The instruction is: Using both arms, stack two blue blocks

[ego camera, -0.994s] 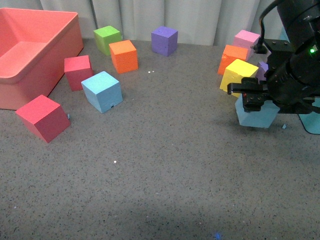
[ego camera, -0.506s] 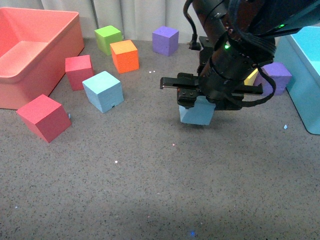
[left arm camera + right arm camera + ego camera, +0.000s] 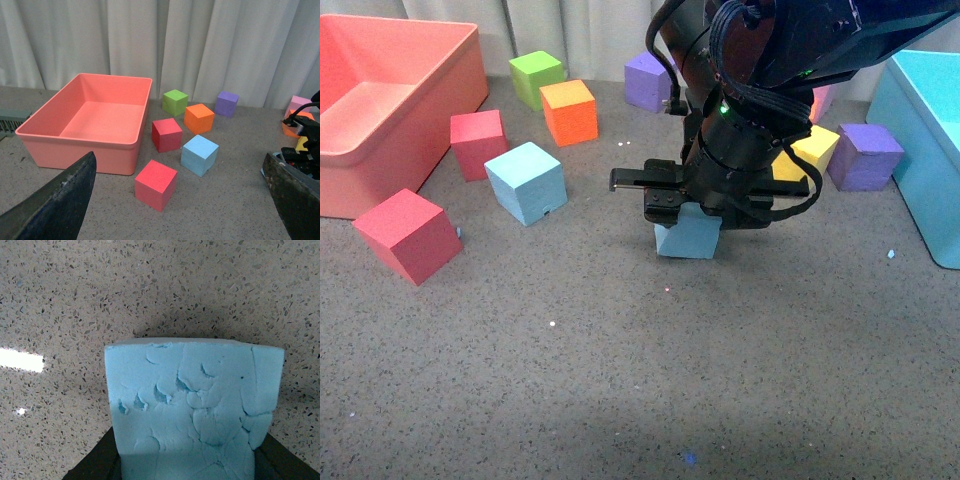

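Note:
My right gripper (image 3: 688, 205) is shut on a light blue block (image 3: 687, 234) and holds it low over the grey floor at the centre; its nicked face fills the right wrist view (image 3: 195, 410). The other blue block (image 3: 525, 182) sits on the floor to the left, apart from the held one, and also shows in the left wrist view (image 3: 199, 155). My left gripper (image 3: 180, 220) is open and empty, its fingers (image 3: 60, 200) wide apart, well back from the blocks. It is out of the front view.
A salmon bin (image 3: 380, 110) stands at the left, a turquoise bin (image 3: 925, 130) at the right. Red cubes (image 3: 405, 235) (image 3: 477, 143) flank the lying blue block. Orange (image 3: 569, 112), green (image 3: 536, 77), purple (image 3: 865, 155) and yellow (image 3: 815, 148) cubes lie behind.
My right arm has carried the blue block leftward from the right side to the centre, closer to the other blue block, and slightly lower.

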Controlling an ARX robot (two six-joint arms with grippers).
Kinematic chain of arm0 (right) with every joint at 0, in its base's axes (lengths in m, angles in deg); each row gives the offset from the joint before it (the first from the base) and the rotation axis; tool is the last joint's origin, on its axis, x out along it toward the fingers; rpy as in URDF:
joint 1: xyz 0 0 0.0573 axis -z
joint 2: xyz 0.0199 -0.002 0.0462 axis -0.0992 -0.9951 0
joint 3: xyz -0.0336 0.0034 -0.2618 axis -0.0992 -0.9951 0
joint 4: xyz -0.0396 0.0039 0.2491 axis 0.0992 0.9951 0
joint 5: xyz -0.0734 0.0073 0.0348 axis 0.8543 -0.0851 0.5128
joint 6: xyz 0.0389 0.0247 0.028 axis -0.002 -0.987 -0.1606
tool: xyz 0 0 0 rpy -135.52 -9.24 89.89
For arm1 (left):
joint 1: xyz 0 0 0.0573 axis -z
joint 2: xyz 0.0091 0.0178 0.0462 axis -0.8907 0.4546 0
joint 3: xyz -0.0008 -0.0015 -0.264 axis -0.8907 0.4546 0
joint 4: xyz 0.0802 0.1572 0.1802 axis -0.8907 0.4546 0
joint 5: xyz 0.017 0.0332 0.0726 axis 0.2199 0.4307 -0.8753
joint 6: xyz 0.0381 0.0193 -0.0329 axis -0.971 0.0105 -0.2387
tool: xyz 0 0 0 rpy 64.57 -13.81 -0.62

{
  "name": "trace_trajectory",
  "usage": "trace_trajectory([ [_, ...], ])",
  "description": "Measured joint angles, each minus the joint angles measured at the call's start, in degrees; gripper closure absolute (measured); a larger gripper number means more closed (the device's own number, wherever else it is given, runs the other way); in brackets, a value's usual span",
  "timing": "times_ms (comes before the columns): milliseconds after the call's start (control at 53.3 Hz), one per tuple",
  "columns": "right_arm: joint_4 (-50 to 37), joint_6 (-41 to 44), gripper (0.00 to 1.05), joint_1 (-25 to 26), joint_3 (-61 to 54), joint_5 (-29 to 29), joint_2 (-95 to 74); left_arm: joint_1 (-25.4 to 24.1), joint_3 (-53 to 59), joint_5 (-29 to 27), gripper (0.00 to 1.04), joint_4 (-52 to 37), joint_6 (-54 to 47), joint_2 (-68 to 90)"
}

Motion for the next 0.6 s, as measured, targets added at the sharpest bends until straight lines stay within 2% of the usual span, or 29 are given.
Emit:
trace_trajectory([
  [56, -0.44, 0.02, 0.60, -0.09, 0.00, -0.04, -0.02, 0.00, 0.00, 0.00, 0.07, 0.00, 0.00, 0.00],
  [131, -1.60, -1.09, 0.44, -0.04, -0.17, -1.77, 0.00, 0.00, 0.00, 0.00, 0.07, 0.00, 0.00, 0.00],
  [263, -3.13, -2.82, 0.27, 0.28, -1.86, -3.52, 1.01, 0.00, 0.00, 0.00, 0.07, 0.00, 0.00, 0.00],
  [375, -7.93, -2.43, 0.07, 0.74, -6.78, -3.91, 5.66, 0.00, 0.00, 0.00, 0.07, 0.00, 0.00, 0.00],
  [506, -14.40, -0.44, 0.09, 1.86, -13.60, -1.38, 14.69, 0.00, 0.00, -0.02, 0.07, 0.00, 0.00, 0.00],
  [544, -23.23, 2.27, 0.14, 1.81, -16.72, 4.33, 15.34, 0.00, 0.00, 0.02, 0.07, 0.00, 0.00, 0.00],
  [581, -38.77, 8.63, 0.23, 2.21, -23.19, 13.46, 16.13, 0.00, 0.00, 0.02, 0.07, 0.00, 0.00, 0.00],
  [600, -41.77, 9.75, 0.24, 2.27, -24.76, 14.95, 16.31, 0.00, 0.00, 0.13, 0.07, 0.00, -0.02, 0.00],
])
